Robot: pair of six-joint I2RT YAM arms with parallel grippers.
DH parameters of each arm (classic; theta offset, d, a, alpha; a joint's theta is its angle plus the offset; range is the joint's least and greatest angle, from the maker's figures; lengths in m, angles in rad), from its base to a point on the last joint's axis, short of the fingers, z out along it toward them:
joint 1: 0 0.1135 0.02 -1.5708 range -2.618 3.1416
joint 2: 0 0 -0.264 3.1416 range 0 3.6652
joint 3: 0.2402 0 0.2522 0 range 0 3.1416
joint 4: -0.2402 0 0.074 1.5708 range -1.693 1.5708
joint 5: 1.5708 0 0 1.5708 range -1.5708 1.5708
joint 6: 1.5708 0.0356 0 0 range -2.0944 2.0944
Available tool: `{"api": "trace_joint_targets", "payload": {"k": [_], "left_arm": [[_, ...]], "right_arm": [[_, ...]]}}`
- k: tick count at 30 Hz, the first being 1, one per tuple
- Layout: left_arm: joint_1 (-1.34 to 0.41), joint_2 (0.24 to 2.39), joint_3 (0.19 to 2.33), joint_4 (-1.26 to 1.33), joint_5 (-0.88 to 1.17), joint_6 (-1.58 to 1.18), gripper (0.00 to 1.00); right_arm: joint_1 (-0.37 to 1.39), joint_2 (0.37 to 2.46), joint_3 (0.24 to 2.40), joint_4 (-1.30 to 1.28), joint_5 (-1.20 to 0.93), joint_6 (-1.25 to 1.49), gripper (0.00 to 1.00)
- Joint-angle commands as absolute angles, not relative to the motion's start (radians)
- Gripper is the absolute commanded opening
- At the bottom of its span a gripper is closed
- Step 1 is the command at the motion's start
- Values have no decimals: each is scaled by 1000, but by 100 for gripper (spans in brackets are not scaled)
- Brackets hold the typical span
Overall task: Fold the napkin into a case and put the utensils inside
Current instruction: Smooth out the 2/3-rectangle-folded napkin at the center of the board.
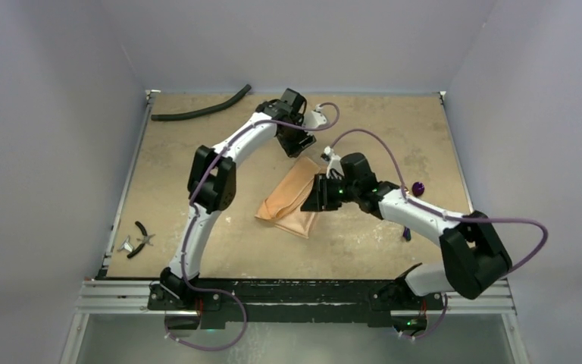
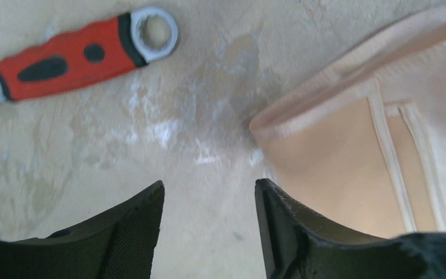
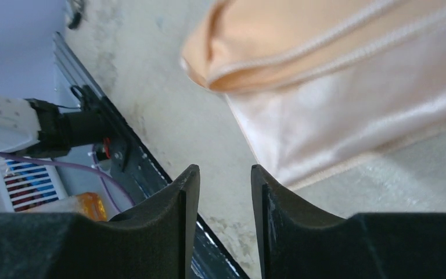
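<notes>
I see the napkin (image 1: pixel 292 199) folded in layers, flat mid-table between both arms. My left gripper (image 2: pixel 209 189) has jaws spread, empty, just beside its corner, red-handled wrench (image 2: pixel 64 55) nearby. My right gripper (image 3: pixel 223 171) has jaws apart, empty, near its hem.

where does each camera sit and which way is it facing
top external: above and behind, looking down at the table; left arm and right arm whole, left gripper and right gripper by the napkin.
left wrist: on the left arm, facing down past its own fingers at bare table, a red-handled wrench, a napkin corner.
right wrist: on the right arm, facing the near rail past its own fingers, napkin's fold above.
shared: all three show the napkin.
</notes>
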State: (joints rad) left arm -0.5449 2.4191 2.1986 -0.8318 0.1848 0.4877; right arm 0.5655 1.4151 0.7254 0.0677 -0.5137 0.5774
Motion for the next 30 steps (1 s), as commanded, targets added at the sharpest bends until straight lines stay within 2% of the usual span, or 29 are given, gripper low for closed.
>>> {"api": "trace_joint_targets", "payload": {"k": [1,2,3,5,8,12,15,19,25,30], "left_arm": [[-528,2188,2116,-896,111,494,63],[-523,2142,2083,-891,99,493,66],[-516,2101,2056,-884,89,488,76],[-501,2018,2007,-872,81,468,85],[-497,1921,1903,-906,87,444,89],[-499,1804,1687,-963,263,527,93],[-536,1662,1431,-887,323,652,87],[-648,1510,1202,-774,283,754,81],[-719,1502,1123,-690,215,822,76],[-767,1480,1013,-619,156,923,66]], "right_arm": [[545,1357,849,-41,-459,488,41],[539,1365,863,-37,-452,478,39],[530,1380,870,-21,-458,476,37],[521,1418,870,17,-486,476,34],[520,1507,850,108,-522,486,32],[520,1607,831,239,-565,507,27],[520,1654,811,303,-600,525,22],[520,1664,751,335,-633,534,17],[520,1710,671,471,-720,573,14],[520,1750,647,557,-784,596,13]]}}
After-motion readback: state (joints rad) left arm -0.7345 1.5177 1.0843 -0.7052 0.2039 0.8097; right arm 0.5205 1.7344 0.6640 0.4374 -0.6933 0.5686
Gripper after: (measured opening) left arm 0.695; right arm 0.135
